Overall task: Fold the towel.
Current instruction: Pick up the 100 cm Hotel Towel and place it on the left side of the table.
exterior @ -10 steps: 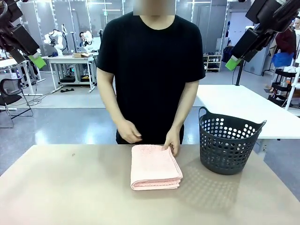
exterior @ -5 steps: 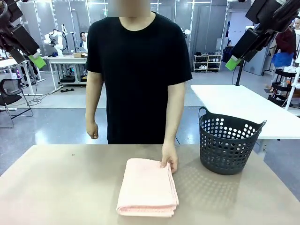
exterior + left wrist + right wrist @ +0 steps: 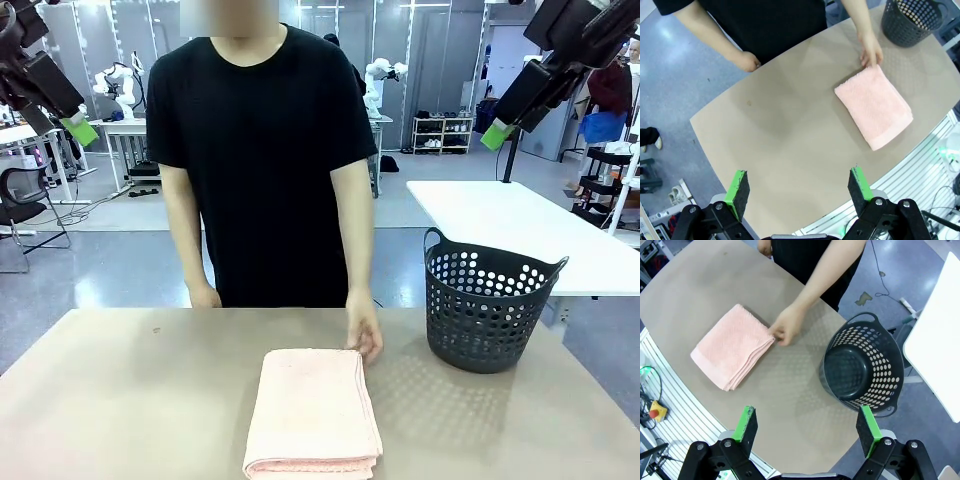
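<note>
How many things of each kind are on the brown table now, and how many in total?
Pink folded towel: 1
Dark perforated basket: 1
Person's hand touching the towel's far corner: 1
Total: 3

— What colours do we see?
— A pale pink terry towel [image 3: 312, 410] on a beige tabletop [image 3: 120, 400], beside a dark grey perforated plastic basket [image 3: 490, 305].
— And the person?
— We see a plain black T-shirt [image 3: 262, 160].
</note>
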You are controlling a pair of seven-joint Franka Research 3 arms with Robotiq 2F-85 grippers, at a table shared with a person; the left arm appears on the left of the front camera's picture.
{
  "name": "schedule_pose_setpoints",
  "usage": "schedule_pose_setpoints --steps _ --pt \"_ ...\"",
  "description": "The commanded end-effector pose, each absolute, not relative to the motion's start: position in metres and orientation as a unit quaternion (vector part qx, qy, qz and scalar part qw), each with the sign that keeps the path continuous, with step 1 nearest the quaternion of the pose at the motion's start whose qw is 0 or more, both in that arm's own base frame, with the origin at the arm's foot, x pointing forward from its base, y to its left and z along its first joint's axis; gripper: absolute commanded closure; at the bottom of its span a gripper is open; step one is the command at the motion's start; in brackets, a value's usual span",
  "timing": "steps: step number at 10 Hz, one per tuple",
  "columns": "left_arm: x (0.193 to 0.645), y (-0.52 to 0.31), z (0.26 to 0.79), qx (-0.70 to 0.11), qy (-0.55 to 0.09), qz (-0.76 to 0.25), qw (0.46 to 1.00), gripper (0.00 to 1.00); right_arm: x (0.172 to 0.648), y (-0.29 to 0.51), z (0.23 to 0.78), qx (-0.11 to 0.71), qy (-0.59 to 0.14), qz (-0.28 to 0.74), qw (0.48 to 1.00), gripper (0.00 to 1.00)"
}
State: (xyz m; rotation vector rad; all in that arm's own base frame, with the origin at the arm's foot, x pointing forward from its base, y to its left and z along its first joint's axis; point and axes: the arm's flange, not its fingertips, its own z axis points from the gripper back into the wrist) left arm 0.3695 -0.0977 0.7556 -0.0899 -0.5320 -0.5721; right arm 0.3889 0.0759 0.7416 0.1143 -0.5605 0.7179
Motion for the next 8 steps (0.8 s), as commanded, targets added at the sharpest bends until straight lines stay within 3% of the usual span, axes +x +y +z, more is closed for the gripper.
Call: schedule_pose_setpoints --steps 1,8 --pt "0.3699 -0.0964 0.7588 -0.046 -0.255 -0.279 0.925 0.00 0.3892 0.0750 0.7416 0.057 -0.271 0.343 0.898 0.00" --pt "0.3699 -0.0964 0.7588 -0.046 -0.255 -0.279 0.925 0.00 0.3892 0.0750 0.7416 0.057 -0.271 0.343 0.898 0.00"
